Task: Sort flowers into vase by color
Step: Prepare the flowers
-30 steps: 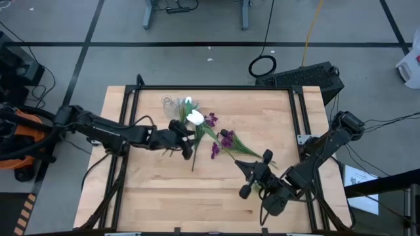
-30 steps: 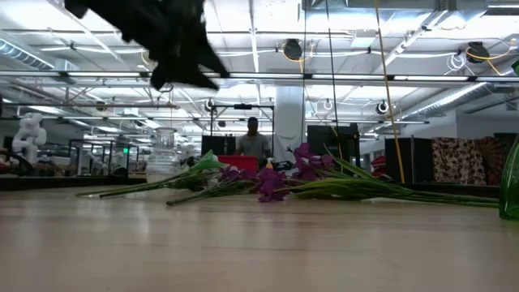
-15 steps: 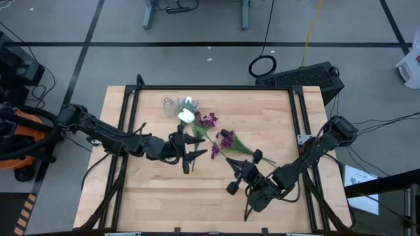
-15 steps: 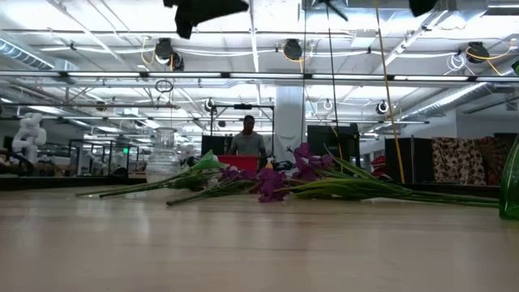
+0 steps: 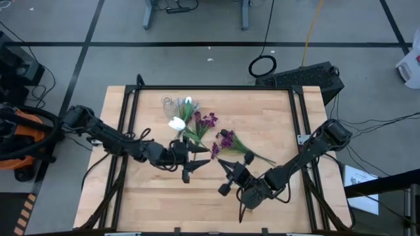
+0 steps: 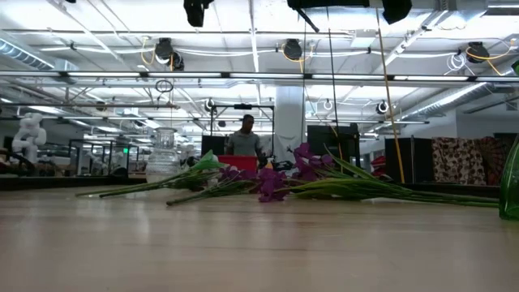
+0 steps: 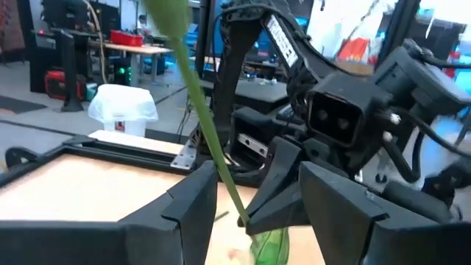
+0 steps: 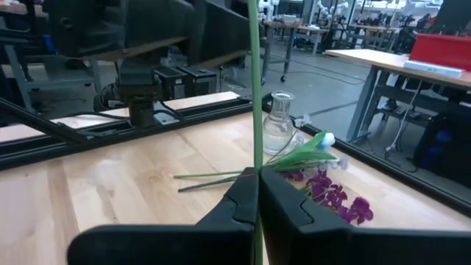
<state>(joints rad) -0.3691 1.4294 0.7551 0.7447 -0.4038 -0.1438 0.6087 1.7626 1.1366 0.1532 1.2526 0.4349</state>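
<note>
Both grippers have been drawn together near the table's middle since 1 second ago. Left gripper (image 5: pixel 191 164) is parted around a green stem (image 7: pixel 202 118); right gripper (image 5: pixel 223 172) is clamped on it. White tulip (image 5: pixel 176 124) is lifted; purple flowers (image 5: pixel 226 139) lie beside the glass vase (image 5: pixel 169 103).

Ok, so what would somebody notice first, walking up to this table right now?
The two dark grippers meet nose to nose at the middle of the wooden table: the right gripper is shut on a thin green stem, with the left gripper close opposite. A white tulip shows just beyond the left gripper, purple flowers lie beside it, and a small glass vase stands near the far edge.
</note>
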